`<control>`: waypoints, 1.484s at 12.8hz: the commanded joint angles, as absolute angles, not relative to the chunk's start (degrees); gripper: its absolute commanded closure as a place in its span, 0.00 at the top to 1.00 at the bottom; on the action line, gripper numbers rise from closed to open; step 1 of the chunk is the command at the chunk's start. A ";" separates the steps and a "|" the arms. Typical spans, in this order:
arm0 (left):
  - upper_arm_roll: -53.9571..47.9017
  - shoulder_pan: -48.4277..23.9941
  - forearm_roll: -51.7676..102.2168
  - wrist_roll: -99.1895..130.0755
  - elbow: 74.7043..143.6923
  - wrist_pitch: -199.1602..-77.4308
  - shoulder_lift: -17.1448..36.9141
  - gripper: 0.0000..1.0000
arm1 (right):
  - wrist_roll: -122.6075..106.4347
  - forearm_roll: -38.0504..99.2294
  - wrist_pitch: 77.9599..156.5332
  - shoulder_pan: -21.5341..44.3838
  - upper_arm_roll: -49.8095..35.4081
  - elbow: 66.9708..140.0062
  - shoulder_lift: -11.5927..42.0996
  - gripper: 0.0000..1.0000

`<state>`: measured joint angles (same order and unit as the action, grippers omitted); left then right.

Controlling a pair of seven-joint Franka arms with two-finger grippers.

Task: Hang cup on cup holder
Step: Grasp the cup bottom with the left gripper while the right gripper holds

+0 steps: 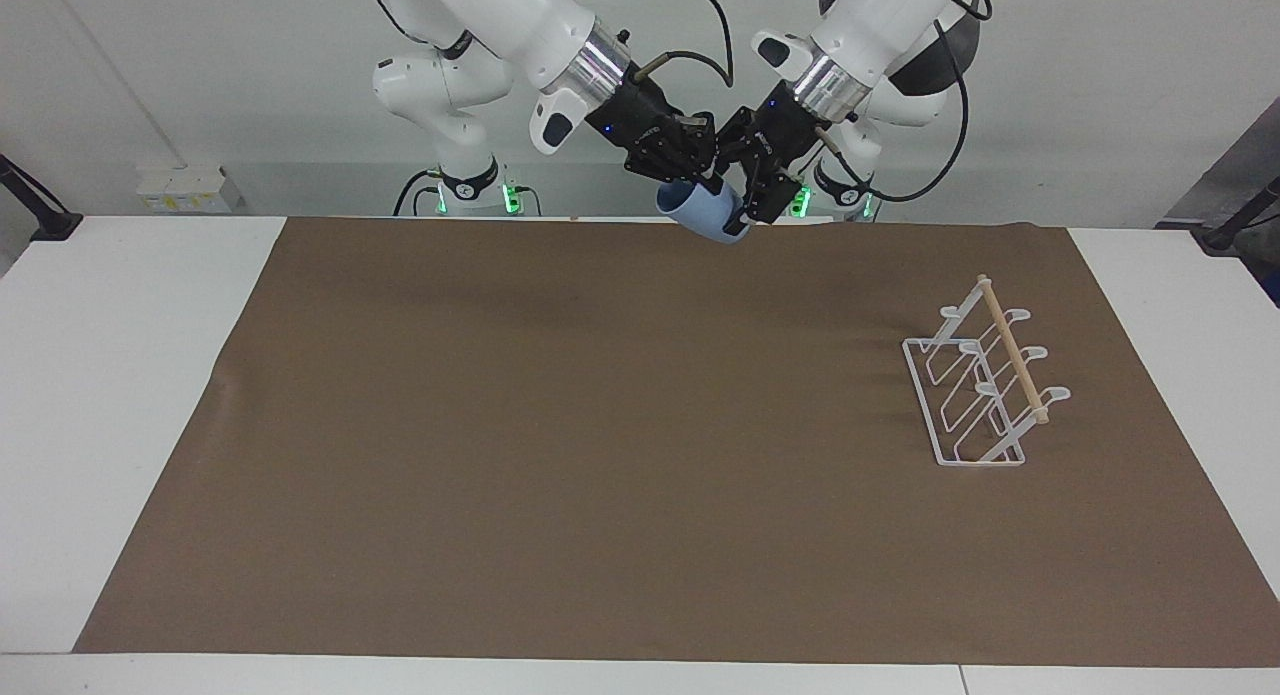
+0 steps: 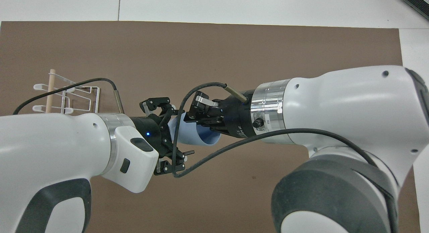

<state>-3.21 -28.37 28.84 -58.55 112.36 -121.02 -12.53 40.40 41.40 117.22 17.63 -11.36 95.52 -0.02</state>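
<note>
The light-blue cup [image 1: 703,218] hangs tilted in the air over the mat's edge nearest the robots, at mid table. My right gripper [image 1: 704,189] is shut on its rim; in the overhead view the right gripper [image 2: 197,118] holds the cup [image 2: 189,135] with its base pointing at the left arm. My left gripper [image 1: 746,201] is open, and its fingers straddle the cup's base end in the overhead view [image 2: 181,131]. I cannot tell if they touch it. The white wire cup holder [image 1: 985,387] stands empty toward the left arm's end of the table, also seen from overhead [image 2: 68,98].
A brown mat [image 1: 600,445] covers most of the white table [image 1: 110,375]. Black cables loop from both wrists around the two grippers [image 2: 187,159].
</note>
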 commanded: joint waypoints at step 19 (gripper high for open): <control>-2.90 -22.59 23.13 -56.95 114.52 -119.80 -13.97 0.00 | 40.87 42.71 118.12 17.14 -11.60 96.68 -0.88 0.43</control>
<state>-2.74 -23.92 25.88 -57.63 113.63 -121.18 -12.72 40.66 41.51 118.72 17.64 -11.53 95.78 0.18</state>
